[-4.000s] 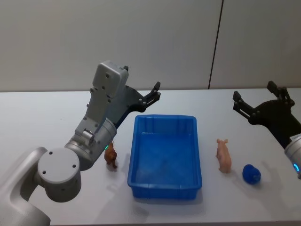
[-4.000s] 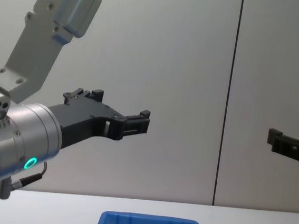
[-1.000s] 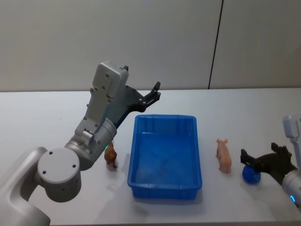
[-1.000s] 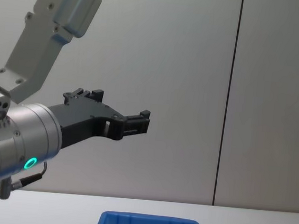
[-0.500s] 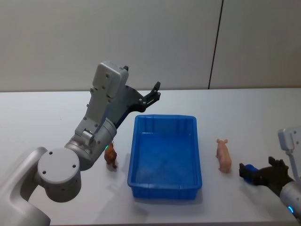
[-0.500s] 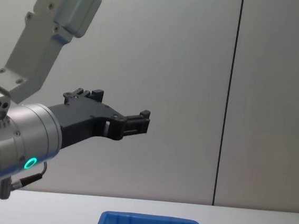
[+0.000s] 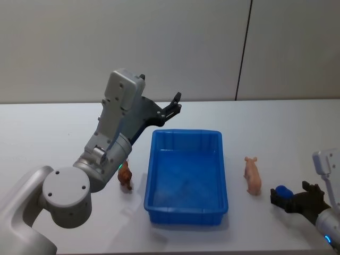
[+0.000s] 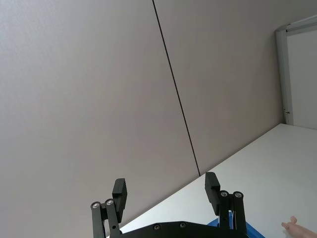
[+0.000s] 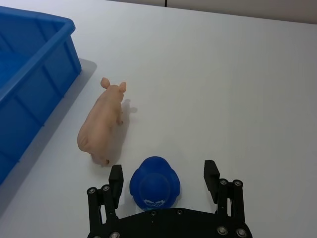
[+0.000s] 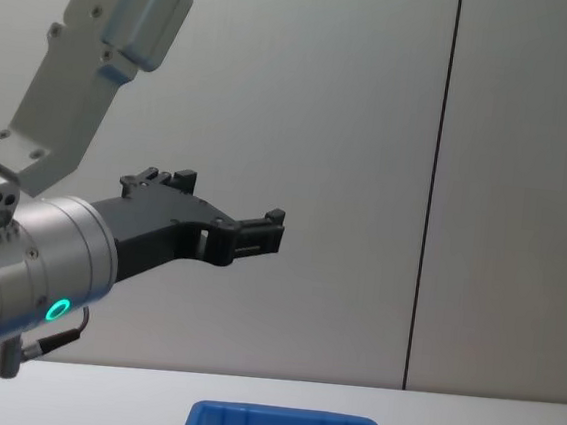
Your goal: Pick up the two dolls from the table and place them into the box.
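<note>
The blue doll (image 9: 154,184) sits on the table (image 9: 237,89), right of the box (image 7: 186,215), near the pink pig (image 9: 101,130). The right gripper (image 9: 164,172) is low, spread wide either side of it (nothing pinched yet). This looks like the grasp; next it should close squarely, then lift. The left gripper (image 7: 175,103) hangs open, raised by the box's far-left corner.

The left arm (image 7: 114,133) stands raised with its elbow bent, and the left gripper (image 7: 171,108) is held high, pointing forward, its fingers (image 8: 120,191) spread wide apart. The right arm (image 7: 329,226) comes in low at the near right, and the right gripper (image 9: 164,172) angles forward and down, also gaping wide.
</note>
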`<state>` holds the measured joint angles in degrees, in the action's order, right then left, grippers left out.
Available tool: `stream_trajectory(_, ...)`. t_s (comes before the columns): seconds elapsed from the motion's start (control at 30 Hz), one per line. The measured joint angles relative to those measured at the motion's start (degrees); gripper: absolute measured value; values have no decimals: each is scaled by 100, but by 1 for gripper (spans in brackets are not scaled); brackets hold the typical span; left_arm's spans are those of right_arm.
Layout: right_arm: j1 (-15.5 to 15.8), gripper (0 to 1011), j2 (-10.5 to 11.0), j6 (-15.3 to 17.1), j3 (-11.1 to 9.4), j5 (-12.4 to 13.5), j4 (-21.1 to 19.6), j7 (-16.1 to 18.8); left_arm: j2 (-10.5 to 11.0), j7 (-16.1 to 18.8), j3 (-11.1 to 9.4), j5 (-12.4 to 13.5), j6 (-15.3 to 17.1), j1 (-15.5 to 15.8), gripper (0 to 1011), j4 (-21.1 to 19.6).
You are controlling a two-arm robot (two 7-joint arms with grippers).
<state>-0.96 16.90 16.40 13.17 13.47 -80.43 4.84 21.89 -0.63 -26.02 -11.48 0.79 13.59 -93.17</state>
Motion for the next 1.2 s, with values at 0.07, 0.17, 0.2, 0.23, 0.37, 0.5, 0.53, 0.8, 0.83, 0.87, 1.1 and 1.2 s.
stream_trajectory(0.07,-47,1001,-14,-58,-2,-22,111,41,0,0,0,0,0,0,1001,0)
stream_trajectory(0.17,-118,994,-37,-154,-4,-51,265,116,0,0,0,0,0,0,1001,0)
stream_trajectory(0.2,-134,965,-42,-174,-4,-58,300,131,0,0,0,0,0,0,1001,0)
stream_trajectory(0.23,-154,951,-49,-189,-5,-63,348,145,0,0,0,0,0,0,1001,0)
stream_trajectory(0.37,-246,856,-82,-254,-4,-76,551,241,0,0,0,0,0,0,1001,0)
stream_trajectory(0.5,-310,745,-111,-280,2,-75,708,320,0,0,0,0,0,0,1001,0)
stream_trajectory(0.53,-321,706,-116,-285,3,-74,734,333,0,0,0,0,0,0,1001,0)
stream_trajectory(0.8,-388,520,-155,-439,18,-47,877,487,0,0,0,0,0,0,1001,0)
stream_trajectory(0.83,-389,516,-156,-469,19,-45,877,501,0,0,0,0,0,0,1001,0)
stream_trajectory(0.87,-389,511,-157,-492,19,-43,876,511,0,0,0,0,0,0,1001,0)
stream_trajectory(1.1,-365,456,-154,-770,21,-36,693,580,0,0,0,0,0,0,1001,0)
stream_trajectory(1.2,-349,438,-149,-884,21,-36,585,592,0,0,0,0,0,0,1001,0)
